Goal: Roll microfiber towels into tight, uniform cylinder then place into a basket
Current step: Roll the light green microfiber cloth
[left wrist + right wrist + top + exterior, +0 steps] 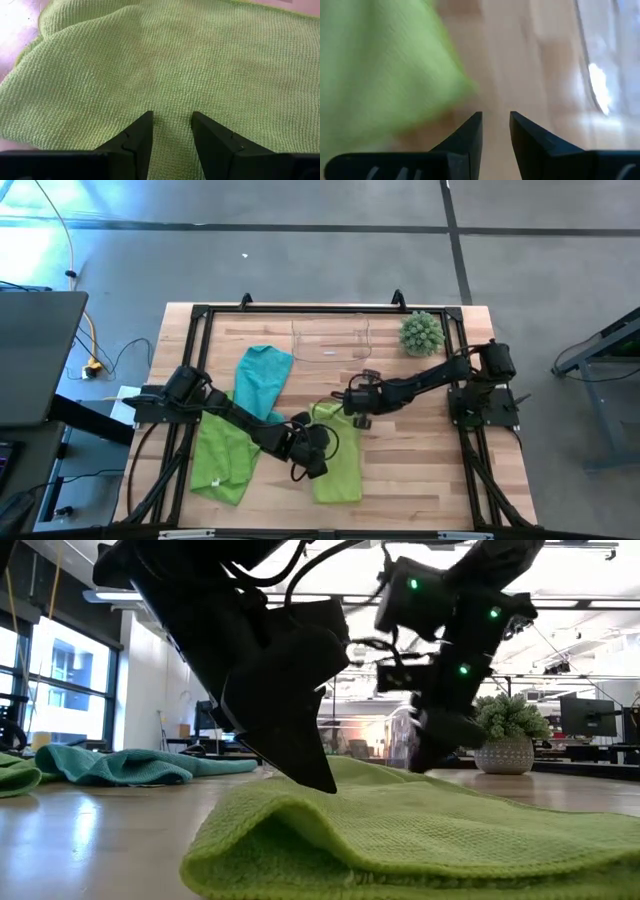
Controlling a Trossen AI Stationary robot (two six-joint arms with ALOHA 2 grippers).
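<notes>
A lime green towel [336, 460] lies spread on the table's middle, near the front; it fills the left wrist view [165, 60]. My left gripper [312, 448] is open, with its fingertips down on this towel. My right gripper [356, 402] is open by a narrow gap, low over bare wood [520, 60] just past the towel's far edge [395, 65]. A second lime green towel [220, 458] and a teal towel [262, 378] lie crumpled at the left. The clear basket [332, 340] stands at the far middle. My left gripper rests its two open fingertips [146, 124] on the top of the lime green towel [172, 107], near its left edge. The fingers slant down from the table's left. The low view shows a fingertip [325, 783] meeting the cloth. The towel lies flat on the table, with no fold between the fingers.
A spiky green plant ball in a pot [422, 333] stands at the far right, close behind my right arm. A black frame runs round the table [420, 460]. Bare wood lies to the right of the middle towel.
</notes>
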